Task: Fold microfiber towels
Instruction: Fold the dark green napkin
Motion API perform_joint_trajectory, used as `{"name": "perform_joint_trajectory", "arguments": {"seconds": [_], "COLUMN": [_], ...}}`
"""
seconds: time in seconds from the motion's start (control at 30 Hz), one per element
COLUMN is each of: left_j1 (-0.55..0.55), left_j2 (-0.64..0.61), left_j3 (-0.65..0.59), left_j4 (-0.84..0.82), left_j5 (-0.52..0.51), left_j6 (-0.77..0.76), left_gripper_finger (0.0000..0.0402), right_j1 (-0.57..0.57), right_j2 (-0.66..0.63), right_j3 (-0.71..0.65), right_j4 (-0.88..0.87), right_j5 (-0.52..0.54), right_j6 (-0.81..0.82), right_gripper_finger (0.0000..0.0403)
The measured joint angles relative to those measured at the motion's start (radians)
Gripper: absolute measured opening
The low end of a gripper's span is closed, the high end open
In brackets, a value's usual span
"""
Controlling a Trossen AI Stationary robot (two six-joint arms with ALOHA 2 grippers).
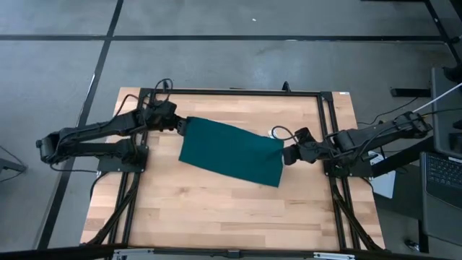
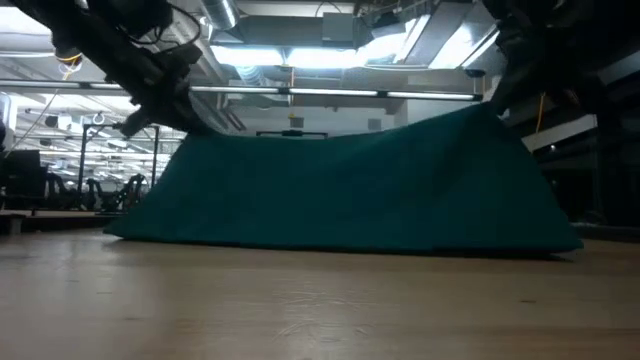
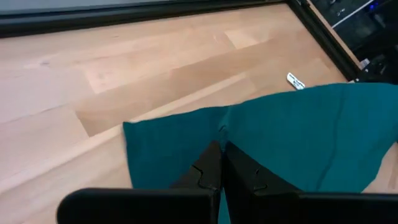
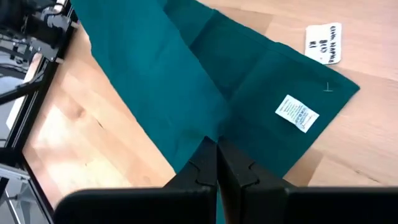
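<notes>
The microfiber towel (image 1: 231, 152) is seen spread across the middle of the wooden tabletop (image 1: 216, 209), stretched between the two arms and lifted at both gripped ends, so that in the low view it (image 2: 350, 185) rises like a tent while its lower edge rests on the wood. From above, the left hand (image 1: 182, 125) is found at the towel's ten o'clock corner, and the right hand (image 1: 286, 154) at its three o'clock edge. In the left wrist view the left hand (image 3: 222, 163) is shown with its fingers (image 3: 205, 168) pressed together on the teal cloth (image 3: 292, 137), which is pinched between them. In the right wrist view the right hand (image 4: 217, 158) is likewise closed tight on a fold of the cloth (image 4: 161, 74), with the fabric gathered into a crease at the pinch. A small white tag (image 4: 297, 113) is seen sewn near one edge of the towel, lying flat on its surface. A separate white label (image 4: 324, 43) lies on the bare wood just beyond the towel's corner; it also shows in the left wrist view (image 3: 295, 81), apart from the cloth
</notes>
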State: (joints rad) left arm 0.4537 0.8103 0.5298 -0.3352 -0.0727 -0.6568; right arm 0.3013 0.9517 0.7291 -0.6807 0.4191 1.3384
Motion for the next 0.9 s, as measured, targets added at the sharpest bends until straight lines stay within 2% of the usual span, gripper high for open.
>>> {"name": "perform_joint_trajectory", "arguments": {"seconds": [0.27,0.37,0.5,0.6,0.73,0.9], "left_j1": [0.041,0.058,0.099,0.129,0.163,0.214], "left_j2": [0.169,0.221,0.275,0.295,0.288,0.256], "left_j3": [0.000,0.000,0.000,0.000,0.000,0.000], "left_j4": [0.158,0.229,0.272,0.290,0.307,0.297], "left_j5": [0.063,0.087,0.146,0.205,0.245,0.289], "left_j6": [0.043,0.038,0.035,0.050,0.054,0.068], "left_gripper_finger": [0.0002,0.0010,0.0033,0.0056,0.0089,0.0124], "right_j1": [-0.030,-0.042,-0.082,-0.115,-0.146,-0.169], "right_j2": [-0.061,-0.063,-0.063,-0.067,-0.082,-0.118], "right_j3": [-0.064,-0.066,-0.066,-0.066,-0.066,-0.066], "right_j4": [0.000,-0.006,-0.030,-0.031,-0.032,-0.031], "right_j5": [-0.017,-0.013,-0.013,-0.057,-0.116,-0.124], "right_j6": [-0.004,-0.008,-0.023,-0.045,-0.075,-0.090], "right_gripper_finger": [0.0000,0.0015,0.0063,0.0105,0.0162,0.0217]}}
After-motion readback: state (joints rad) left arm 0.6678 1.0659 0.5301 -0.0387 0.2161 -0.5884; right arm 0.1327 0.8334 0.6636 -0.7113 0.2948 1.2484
